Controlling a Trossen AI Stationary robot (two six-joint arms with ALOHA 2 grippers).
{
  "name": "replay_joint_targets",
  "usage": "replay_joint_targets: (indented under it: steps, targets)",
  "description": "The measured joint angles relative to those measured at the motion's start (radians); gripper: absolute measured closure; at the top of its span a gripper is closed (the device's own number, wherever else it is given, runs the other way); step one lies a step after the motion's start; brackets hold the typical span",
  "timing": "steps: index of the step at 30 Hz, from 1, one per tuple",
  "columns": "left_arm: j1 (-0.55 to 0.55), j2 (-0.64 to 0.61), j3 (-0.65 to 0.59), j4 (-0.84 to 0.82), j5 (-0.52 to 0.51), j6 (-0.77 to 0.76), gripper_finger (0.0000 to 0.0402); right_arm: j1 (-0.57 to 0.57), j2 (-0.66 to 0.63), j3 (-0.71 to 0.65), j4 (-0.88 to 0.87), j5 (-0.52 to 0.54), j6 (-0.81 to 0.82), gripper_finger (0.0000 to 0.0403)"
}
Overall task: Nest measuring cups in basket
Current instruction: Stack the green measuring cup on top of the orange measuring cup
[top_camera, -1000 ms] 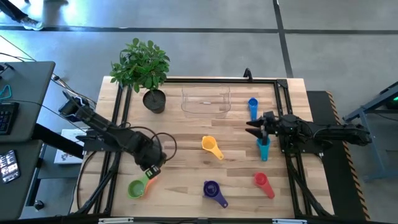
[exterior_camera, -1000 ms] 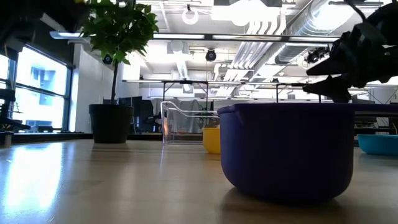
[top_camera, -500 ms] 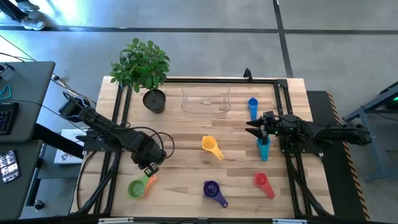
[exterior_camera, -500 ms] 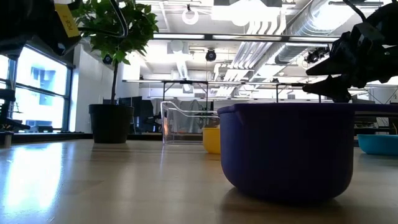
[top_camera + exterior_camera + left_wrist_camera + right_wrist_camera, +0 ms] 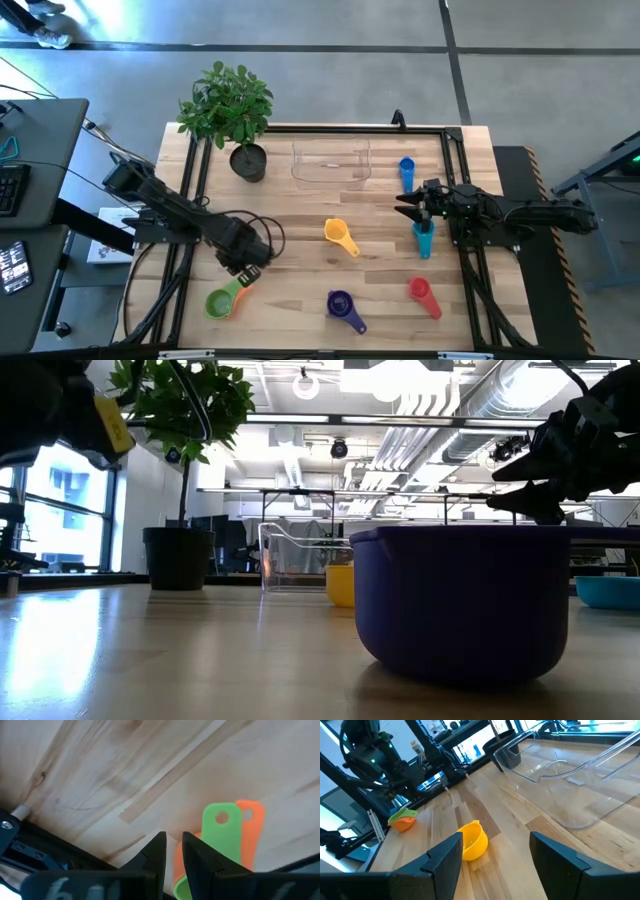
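Note:
A green measuring cup (image 5: 218, 303) lies on top of an orange one (image 5: 240, 288) at the near left of the table; their handles (image 5: 227, 827) lie side by side. My left gripper (image 5: 244, 274) hangs just above them, pointing steeply down. Its fingers (image 5: 159, 845) stand a narrow gap apart with nothing between them. The clear basket (image 5: 332, 162) stands at the far middle. Yellow (image 5: 340, 236), purple (image 5: 343, 307), red (image 5: 423, 294), teal (image 5: 423, 240) and blue (image 5: 406, 172) cups lie singly on the wood. My right gripper (image 5: 403, 206) waits open at the right.
A potted plant (image 5: 248, 160) stands left of the basket. Black rails (image 5: 190, 190) run along the table's left, right and far sides. In the low view the purple cup (image 5: 460, 600) fills the foreground. Bare wood (image 5: 300, 250) lies between the left gripper and the yellow cup.
My left gripper has sunk toward the green and orange cups, tipping a little; in the low view it has come into the picture from the top left. The cups and my right gripper have kept still.

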Motion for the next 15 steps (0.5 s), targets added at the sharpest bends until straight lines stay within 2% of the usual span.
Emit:
replay_joint_targets:
  steps: [15]
  targets:
    - [-0.002,0.087,0.000,0.015,0.085,0.020,0.0351,0.000,0.000,0.000,0.001,0.001,0.000,0.0183]
